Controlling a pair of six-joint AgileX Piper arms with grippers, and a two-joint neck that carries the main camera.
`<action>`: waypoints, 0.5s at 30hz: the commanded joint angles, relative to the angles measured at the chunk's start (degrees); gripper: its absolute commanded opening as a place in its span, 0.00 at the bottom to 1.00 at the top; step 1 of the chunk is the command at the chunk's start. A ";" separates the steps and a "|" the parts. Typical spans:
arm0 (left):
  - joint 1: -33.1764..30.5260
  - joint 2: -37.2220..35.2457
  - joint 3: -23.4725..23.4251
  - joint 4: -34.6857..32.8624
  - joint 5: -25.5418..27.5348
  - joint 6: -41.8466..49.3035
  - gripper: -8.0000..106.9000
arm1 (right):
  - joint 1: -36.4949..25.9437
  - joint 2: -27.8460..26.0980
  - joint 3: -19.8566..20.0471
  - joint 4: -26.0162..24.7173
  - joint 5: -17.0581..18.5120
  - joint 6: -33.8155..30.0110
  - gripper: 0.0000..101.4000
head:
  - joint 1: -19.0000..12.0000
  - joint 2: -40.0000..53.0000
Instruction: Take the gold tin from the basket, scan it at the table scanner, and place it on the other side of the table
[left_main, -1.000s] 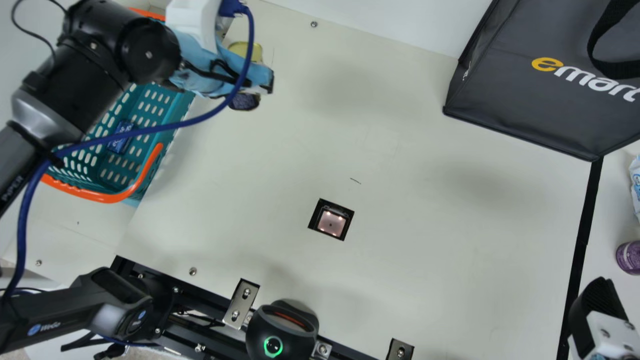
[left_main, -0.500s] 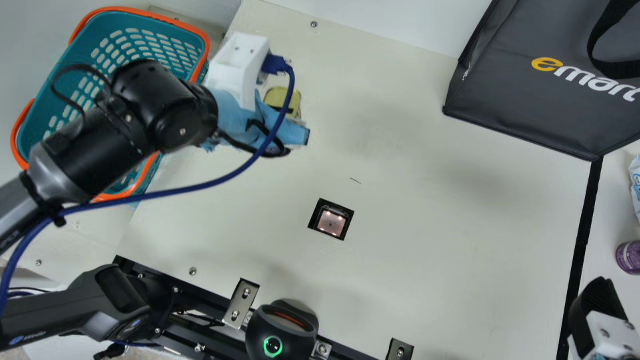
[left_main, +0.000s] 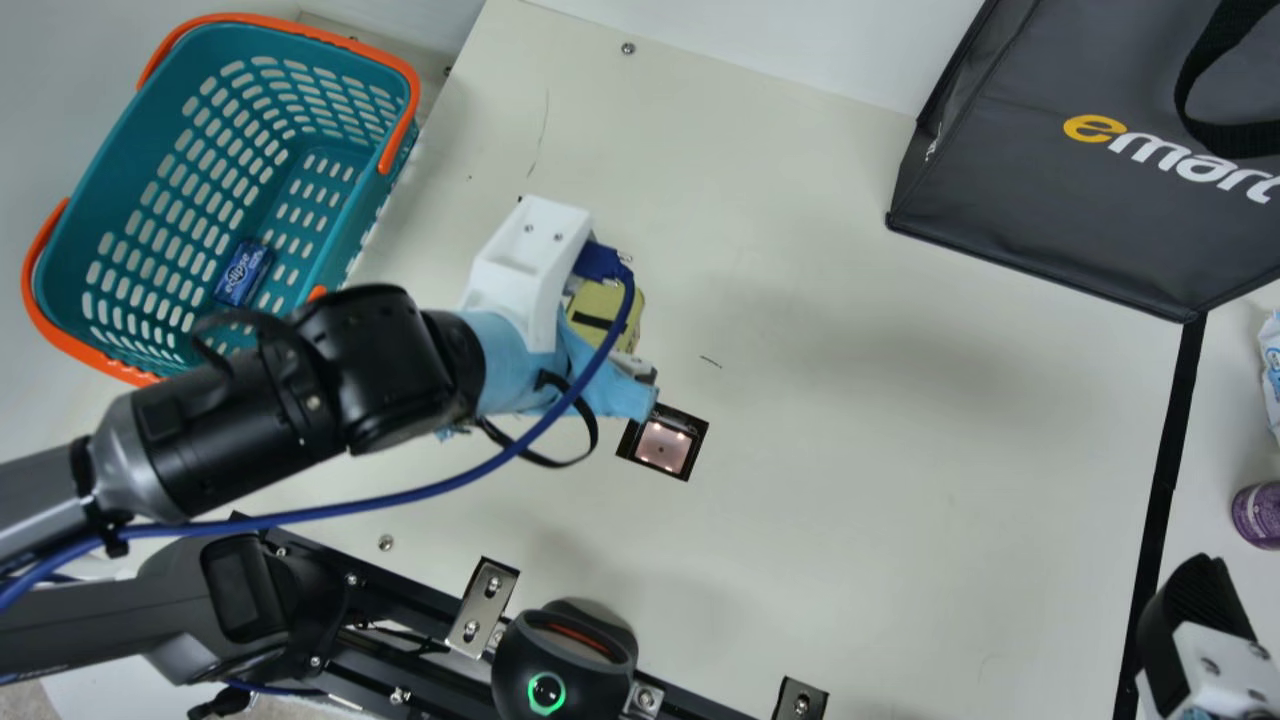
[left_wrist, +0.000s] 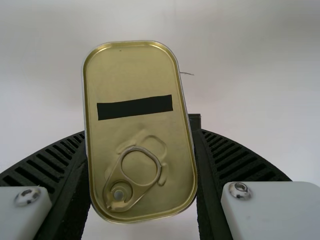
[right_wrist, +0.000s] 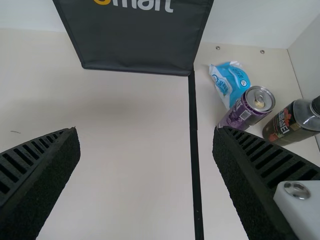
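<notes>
**Left gripper (left_wrist: 140, 125) is bringing gold tin (left_main: 596, 300) to the scan**

The left gripper is clamping the gold tin between its ribbed fingers, with the tin's ring-pull lid facing its wrist camera. The tin is hanging over the table (left_main: 850, 480), just to the far left of the table scanner (left_main: 662, 447). The scanning step seems to be in hand. The next move is probably calling for a short shift nearer and rightward, so that the tin's underside is facing the lit window; setting it down on the right side is remaining for afterwards.

Farther left, the basket (left_main: 120, 175) is holding a blue pack (left_main: 243, 273). At the far right a dark bag (left_main: 1040, 210) is standing, and at the near right the right gripper (right_wrist: 146, 131) is waiting with its fingers apart and nothing between them.

The blue cable (left_main: 455, 485) is crossing part of the tin, and the left gripper's blue wrapping is covering more. The underside is staying out of sight, so whether a code is lying there is impossible to tell. How high the tin is hanging is also hard to judge.
</notes>
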 joint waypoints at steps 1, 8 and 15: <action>-2.51 -0.05 0.55 0.77 -0.75 -3.11 0.00 | 0.00 0.00 0.00 0.00 0.00 0.00 0.94 | -1.66 0.14; -8.35 -0.04 2.55 5.16 -3.29 -10.78 0.00 | 0.00 0.00 0.00 0.00 0.00 0.00 0.94 | -1.66 0.14; -14.11 0.47 4.43 10.76 -4.78 -17.86 0.00 | 0.00 0.00 0.00 0.00 0.00 0.00 0.94 | -1.66 0.14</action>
